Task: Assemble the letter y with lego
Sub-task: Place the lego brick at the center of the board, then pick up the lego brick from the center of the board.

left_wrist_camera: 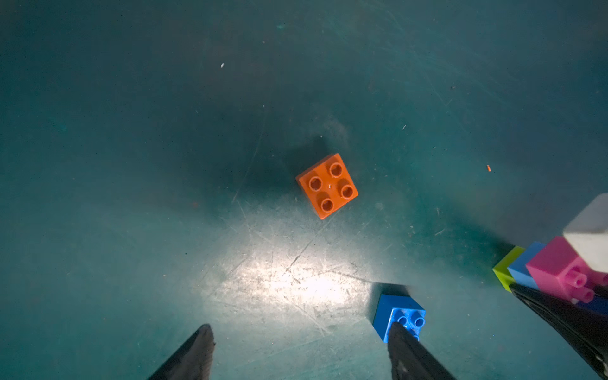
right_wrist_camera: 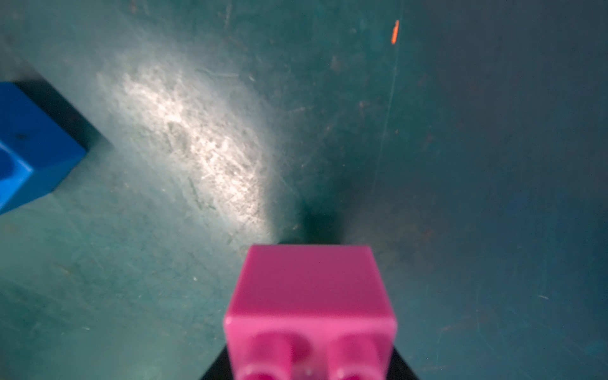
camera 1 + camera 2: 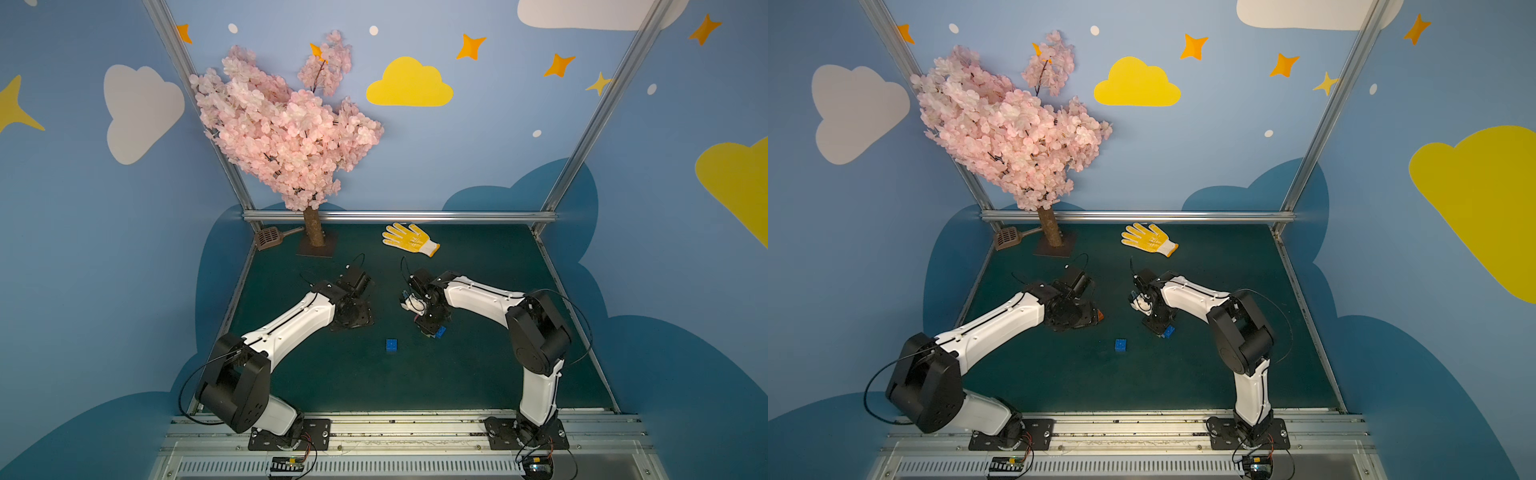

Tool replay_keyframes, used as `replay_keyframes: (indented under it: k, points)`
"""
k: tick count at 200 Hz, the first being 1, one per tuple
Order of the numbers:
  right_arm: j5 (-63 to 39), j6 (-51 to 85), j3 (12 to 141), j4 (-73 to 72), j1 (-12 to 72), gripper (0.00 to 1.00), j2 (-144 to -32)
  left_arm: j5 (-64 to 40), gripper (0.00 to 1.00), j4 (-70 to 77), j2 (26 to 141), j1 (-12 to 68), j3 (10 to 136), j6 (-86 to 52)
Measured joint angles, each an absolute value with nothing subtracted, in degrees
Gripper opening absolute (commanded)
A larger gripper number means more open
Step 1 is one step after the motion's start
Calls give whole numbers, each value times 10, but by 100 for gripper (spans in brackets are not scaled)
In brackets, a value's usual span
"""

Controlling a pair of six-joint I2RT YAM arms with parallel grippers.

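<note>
My right hand (image 3: 430,328) pinches the pink brick (image 2: 311,296), steadying the joined bricks (image 1: 521,268). My left hand (image 1: 301,329) hangs wide open over the orange brick (image 1: 327,186), likely the next piece.

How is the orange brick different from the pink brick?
The orange brick sits alone on the mat with its studs up; the pink brick is tipped, studs sideways. Nothing touches the orange brick; the pink brick is gripped by the right gripper and joined to a light blue brick. Both are small, square and studded.
</note>
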State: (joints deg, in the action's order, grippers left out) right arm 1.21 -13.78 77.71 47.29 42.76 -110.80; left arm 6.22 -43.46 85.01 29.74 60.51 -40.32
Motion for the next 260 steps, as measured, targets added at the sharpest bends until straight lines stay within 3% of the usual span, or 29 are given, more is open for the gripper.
replay_keyframes:
  k: [158,225,260]
  points:
    - [35,-120,779,469,437,38,-1120,62,83,-433,851,297,605,-403]
    - [40,-114,780,465,437,7,-1127,62,83,-432,851,297,605,-403]
    - [39,-121,787,468,440,0,-1126,62,83,-432,851,296,605,-400]
